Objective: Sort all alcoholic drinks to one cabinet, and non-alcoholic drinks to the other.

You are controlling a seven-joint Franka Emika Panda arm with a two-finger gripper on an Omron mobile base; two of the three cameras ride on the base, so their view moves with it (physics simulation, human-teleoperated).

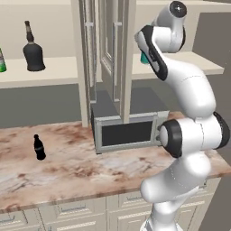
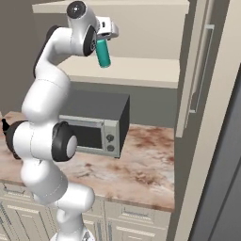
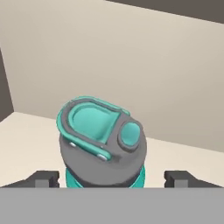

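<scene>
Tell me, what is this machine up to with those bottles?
The robot arm is sorting drinks into cabinets. Its gripper stands open around a teal bottle standing on the right cabinet shelf. A squat black bottle stands on the left shelf. A small cola bottle waits on the counter.

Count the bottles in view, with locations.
4. Squat black bottle and green bottle on left shelf; cola bottle on counter; teal bottle standing on right shelf. Others may be hidden.

Teal bottle (image 3: 101, 144) sits between the spread tips of the end effector (image 3: 111, 178), open shelf (image 3: 26, 144) all around it, back wall at twelve o'clock.
</scene>
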